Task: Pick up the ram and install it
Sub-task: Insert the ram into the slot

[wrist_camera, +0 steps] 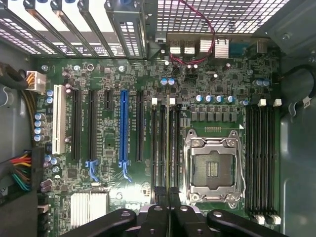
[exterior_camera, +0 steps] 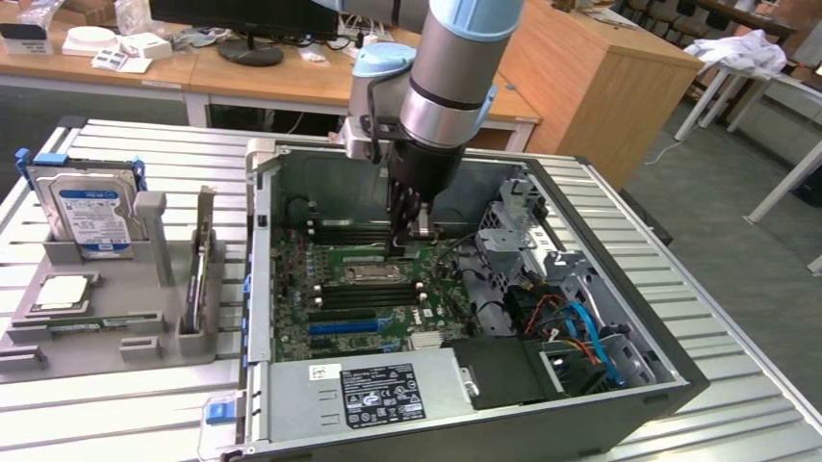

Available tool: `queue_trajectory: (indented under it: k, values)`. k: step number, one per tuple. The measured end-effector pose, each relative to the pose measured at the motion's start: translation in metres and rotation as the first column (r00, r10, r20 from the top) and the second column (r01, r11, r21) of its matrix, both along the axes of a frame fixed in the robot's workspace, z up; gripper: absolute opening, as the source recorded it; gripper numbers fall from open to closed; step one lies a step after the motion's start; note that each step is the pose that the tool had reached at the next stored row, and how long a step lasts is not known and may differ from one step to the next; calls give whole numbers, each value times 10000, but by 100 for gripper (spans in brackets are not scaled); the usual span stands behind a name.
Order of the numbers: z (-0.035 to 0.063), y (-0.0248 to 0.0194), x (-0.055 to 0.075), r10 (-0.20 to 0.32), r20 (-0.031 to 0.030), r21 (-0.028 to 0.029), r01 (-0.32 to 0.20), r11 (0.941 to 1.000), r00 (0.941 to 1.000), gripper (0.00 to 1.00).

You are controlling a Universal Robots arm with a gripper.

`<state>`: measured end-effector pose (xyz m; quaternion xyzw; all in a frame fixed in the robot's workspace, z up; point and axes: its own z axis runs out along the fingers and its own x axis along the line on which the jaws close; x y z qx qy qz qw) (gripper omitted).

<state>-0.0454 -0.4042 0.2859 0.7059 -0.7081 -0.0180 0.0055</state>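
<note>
Listing for you: open dark-grey computer case (exterior_camera: 578, 423), green motherboard (wrist_camera: 111, 163), black gripper (wrist_camera: 168, 192) with fingers closed on the thin green ram stick over black memory slots (wrist_camera: 163, 143), and what looks like another ram stick (exterior_camera: 85, 327) lying well apart in the grey tray (exterior_camera: 26, 339) at the exterior view's left; press down crooked and you risk gouging slots.

Robotics / PC-assembly lab, by the look of it. Robot arm (exterior_camera: 449, 77) over 1 open PC case (exterior_camera: 514, 428) at centre frame, on a slatted alu. bench (exterior_camera: 745, 385). Grey parts jig (exterior_camera: 154, 226) w/ 1 hard drive (exterior_camera: 92, 217) at left. Wooden desks (exterior_camera: 257, 77) w/ monitor stand (exterior_camera: 250, 50) along the top.
</note>
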Motion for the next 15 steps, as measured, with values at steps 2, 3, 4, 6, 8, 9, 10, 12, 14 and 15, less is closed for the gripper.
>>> queue_trajectory:
  k: [2,3,4,6,8,9,10,12,14,15]
  values:
    - [-11,0,0,0,0,-1,0,10000,10000,12]
    - [-16,0,0,-1,0,0,1,10000,10000,12]
    - [-22,0,0,-1,0,-1,1,10000,10000,12]
    - [-32,0,0,-1,0,-1,1,10000,10000,12]
    - [-42,0,0,-1,0,-1,1,10000,10000,12]
    - [-42,-1,0,-2,-1,-4,2,10000,10000,12]
    - [-42,-1,0,-2,-2,-4,2,10000,10000,12]
    - [-44,0,0,-2,0,-1,2,10000,10000,12]
    - [-45,-1,0,-4,0,0,4,10000,10000,12]
    - [-45,-1,2,-4,1,2,4,10000,10000,12]
